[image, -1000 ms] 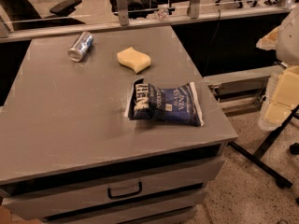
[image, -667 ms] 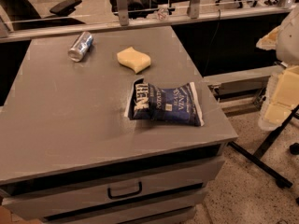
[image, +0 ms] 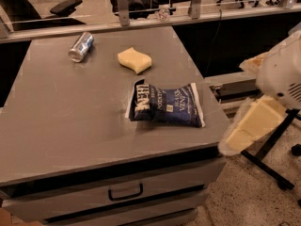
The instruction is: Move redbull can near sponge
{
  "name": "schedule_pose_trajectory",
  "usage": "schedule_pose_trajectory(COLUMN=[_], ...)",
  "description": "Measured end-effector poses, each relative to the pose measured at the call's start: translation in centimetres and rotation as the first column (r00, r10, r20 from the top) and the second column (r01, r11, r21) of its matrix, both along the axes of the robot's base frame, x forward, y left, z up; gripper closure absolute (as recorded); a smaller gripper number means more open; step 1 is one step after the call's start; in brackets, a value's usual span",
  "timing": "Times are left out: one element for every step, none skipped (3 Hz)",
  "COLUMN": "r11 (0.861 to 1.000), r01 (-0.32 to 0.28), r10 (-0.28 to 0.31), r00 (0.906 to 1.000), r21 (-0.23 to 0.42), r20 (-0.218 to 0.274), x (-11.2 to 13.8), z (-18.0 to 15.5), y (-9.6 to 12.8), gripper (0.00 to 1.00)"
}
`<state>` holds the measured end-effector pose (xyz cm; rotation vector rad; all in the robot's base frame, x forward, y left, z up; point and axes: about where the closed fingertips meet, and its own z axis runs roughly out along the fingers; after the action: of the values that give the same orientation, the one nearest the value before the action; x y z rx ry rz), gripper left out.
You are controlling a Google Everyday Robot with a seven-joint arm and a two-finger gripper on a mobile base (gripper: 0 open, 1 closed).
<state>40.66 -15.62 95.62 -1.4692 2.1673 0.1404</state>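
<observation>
The redbull can [image: 81, 46] lies on its side at the far left of the grey table [image: 70, 121], its silver top towards me. The pale yellow sponge [image: 134, 60] lies to the right of the can, about a hand's width away and not touching it. My gripper [image: 249, 122] hangs off the table's right edge, beside its front right corner. It is far from both the can and the sponge, and it holds nothing that I can see.
A dark blue chip bag [image: 167, 105] lies flat on the table in front of the sponge, near the right edge. The table has a drawer with a handle [image: 125, 192]. A railing [image: 155, 18] runs behind the table. A black stand leg [image: 268, 154] is on the floor at right.
My gripper has moved left and a little down, closer to the table's right edge. The can, sponge and chip bag have not moved.
</observation>
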Motion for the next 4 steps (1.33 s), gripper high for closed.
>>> schedule_pose_trajectory(r11=[0.990, 0.958, 0.932, 0.923], r01=[-0.001, -0.009, 0.010, -0.009], r10=[-0.004, -0.018, -0.057, -0.049], r00=[0.9995, 0.9956, 0.9913, 0.9886], r21=[0.141, 0.286, 0.363, 0.384], r20=[0.033, 0.092, 0.119, 0.143], x=[-1.7, -0.9, 0.0, -0.6], z=[-2.9, -4.0, -2.5, -2.9], y=[3.9, 8.3, 9.7, 11.1], gripper=[0.00, 0.00, 0.00, 0.00])
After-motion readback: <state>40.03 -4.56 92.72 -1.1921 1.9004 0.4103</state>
